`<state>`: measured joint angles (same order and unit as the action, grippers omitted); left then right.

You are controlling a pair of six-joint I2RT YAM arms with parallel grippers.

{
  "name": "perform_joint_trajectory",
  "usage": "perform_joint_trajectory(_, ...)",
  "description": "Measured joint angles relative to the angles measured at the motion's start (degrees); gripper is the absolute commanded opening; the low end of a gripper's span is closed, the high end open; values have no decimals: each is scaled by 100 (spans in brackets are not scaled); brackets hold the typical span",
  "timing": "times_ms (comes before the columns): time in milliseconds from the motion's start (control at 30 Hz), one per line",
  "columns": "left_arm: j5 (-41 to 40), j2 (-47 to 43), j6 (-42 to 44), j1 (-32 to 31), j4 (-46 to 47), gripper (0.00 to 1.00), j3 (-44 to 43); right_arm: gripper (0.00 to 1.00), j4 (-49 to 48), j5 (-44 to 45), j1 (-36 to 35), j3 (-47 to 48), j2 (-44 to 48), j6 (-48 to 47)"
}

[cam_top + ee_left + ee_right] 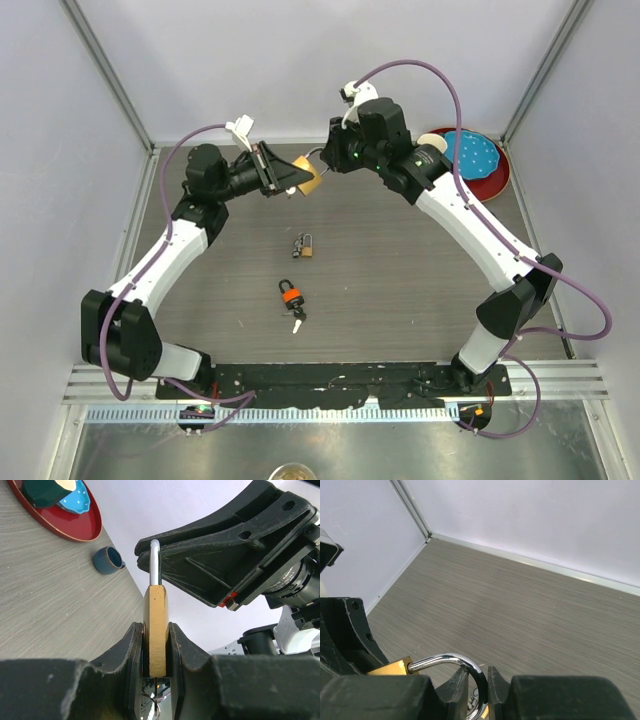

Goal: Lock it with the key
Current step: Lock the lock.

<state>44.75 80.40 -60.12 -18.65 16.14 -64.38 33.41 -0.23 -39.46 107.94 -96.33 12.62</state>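
Inspection from the remote station.

1. The grey wood-grain table point(400, 290) carries all items. The walls around it are pale.
2. The left arm point(160, 260) and the right arm point(470, 225) both reach to the far middle of the table, and their heads meet there above the surface.
3. A round red plate point(500, 170) sits at the far right corner with a blue dotted object point(472, 152) on it.
4. The brass padlock point(156, 610), the task item, is raised off the table between the two heads. The left gripper point(156, 635) is clamped on its body, one finger flat against each broad face.
5. The steel shackle point(447, 658) points toward the right gripper point(477, 680), whose fingers are pinched on the curve of the loop. I cannot tell from any view whether the shackle is seated in the body.
6. A small brass-and-dark padlock point(305, 246) lies loose at mid-table.
7. A black padlock with an orange band point(291, 294) lies nearer the bases, and a key point(298, 323) lies just beside it.
8. A small ribbed blue cup point(107, 560) stands upright near the plate.
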Motion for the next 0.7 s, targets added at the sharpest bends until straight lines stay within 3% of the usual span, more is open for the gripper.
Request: perform_joint_trajectory(700, 236, 11, -396, 245, 203, 0, 0, 1, -422, 98, -122, -166, -2, 55)
